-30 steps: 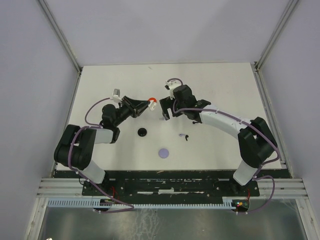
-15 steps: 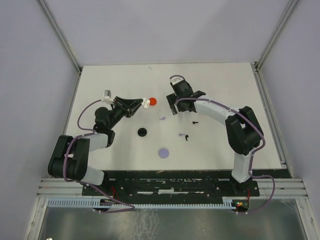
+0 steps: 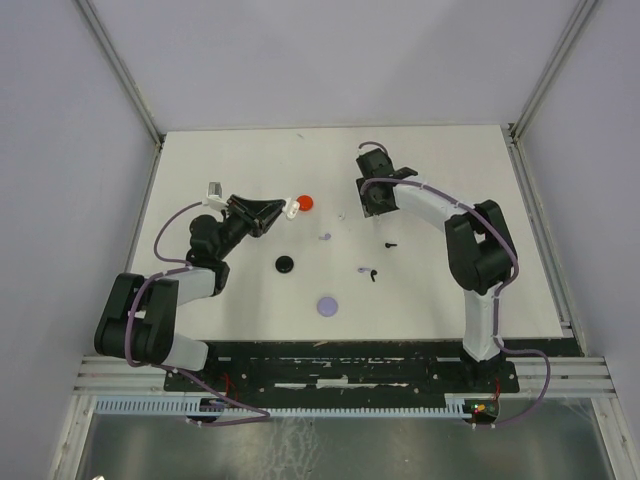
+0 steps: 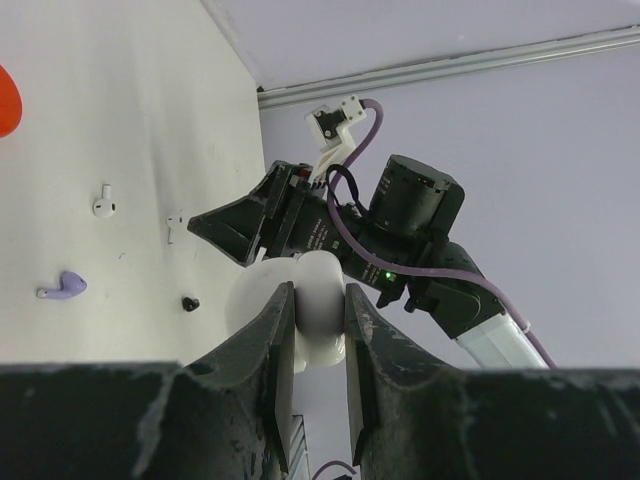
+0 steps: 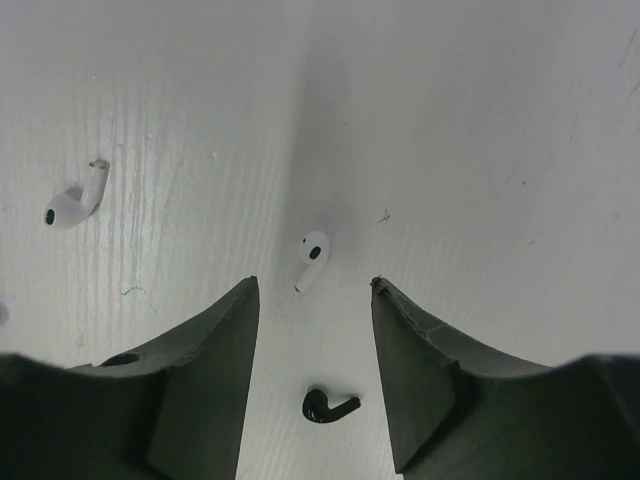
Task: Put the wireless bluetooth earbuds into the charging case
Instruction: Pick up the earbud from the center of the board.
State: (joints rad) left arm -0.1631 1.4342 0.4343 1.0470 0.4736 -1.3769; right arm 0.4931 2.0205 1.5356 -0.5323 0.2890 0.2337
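Right gripper (image 5: pixel 312 288) hangs spread wide over a white earbud (image 5: pixel 312 256); left gripper (image 4: pixel 318 298) clamps the white charging case (image 4: pixel 318 340) (nothing seated yet, I judge).

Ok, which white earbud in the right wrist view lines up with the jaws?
The white earbud centred between the tips of the right gripper's open jaws. The other white earbud lies far left, outside them.

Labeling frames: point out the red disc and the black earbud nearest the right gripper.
red disc (image 3: pixel 305 202), top external view, on its centre.
black earbud (image 5: pixel 320 406), right wrist view, on its bulb.
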